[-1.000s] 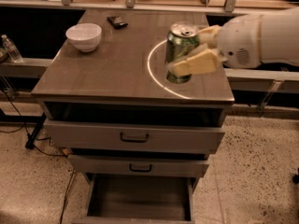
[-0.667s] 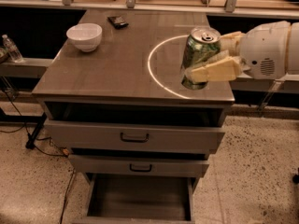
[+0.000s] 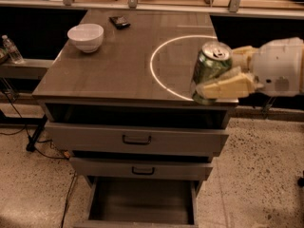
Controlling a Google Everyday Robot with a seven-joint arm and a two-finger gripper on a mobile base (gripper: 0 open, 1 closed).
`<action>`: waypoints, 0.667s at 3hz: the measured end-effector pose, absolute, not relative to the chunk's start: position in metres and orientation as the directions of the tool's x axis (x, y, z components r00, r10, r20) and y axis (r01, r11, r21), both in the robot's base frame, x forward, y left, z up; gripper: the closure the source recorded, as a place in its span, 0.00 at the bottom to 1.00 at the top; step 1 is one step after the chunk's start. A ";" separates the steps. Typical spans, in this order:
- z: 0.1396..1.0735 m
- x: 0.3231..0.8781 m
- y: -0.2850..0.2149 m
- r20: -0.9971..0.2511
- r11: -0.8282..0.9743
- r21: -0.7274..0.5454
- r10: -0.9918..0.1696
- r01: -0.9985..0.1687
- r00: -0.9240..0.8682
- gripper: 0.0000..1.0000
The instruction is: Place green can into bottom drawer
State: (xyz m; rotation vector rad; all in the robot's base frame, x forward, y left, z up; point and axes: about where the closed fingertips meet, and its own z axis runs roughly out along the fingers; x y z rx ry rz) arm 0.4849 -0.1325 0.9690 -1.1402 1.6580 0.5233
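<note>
The green can [image 3: 211, 66] is at the near right corner of the tabletop [image 3: 109, 70]. The gripper [image 3: 219, 77] has it. The jaws are squeezed tight on the can, one pale yellow finger [image 3: 228, 87] across its front and low down, the other behind it. The can leans a little, and its silver top with the pull tab shows. Its bottom sits right over the front edge of the tabletop. It does not touch the wood but hangs clear above it. The fat white arm [image 3: 280, 68] comes in from the right side.

A thin shining white ring [image 3: 153, 68] is on the right half of the tabletop. The can covers a bit of the ring near the front edge.

A white bowl [image 3: 86, 36] stands near the far left corner, well apart from the can. A small dark thing [image 3: 119, 21] lies close to the far edge.

Under the tabletop are three grey drawers. The top drawer [image 3: 95, 137] and the middle drawer [image 3: 104, 167] have black handles and stick out a little. The bottom drawer [image 3: 142, 201] is pulled out the most. It is open, and its inside is dark grey.

A water bottle [image 3: 11, 49] stands off to the left, past the left edge. The floor [image 3: 266, 175] is pale with dark spots.
</note>
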 end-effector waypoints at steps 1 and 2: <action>0.917 0.459 -0.152 -0.888 0.426 -0.178 -0.459 -0.887 -0.042 1.00; 0.853 0.442 -0.160 -0.847 0.368 -0.193 -0.530 -0.910 -0.035 1.00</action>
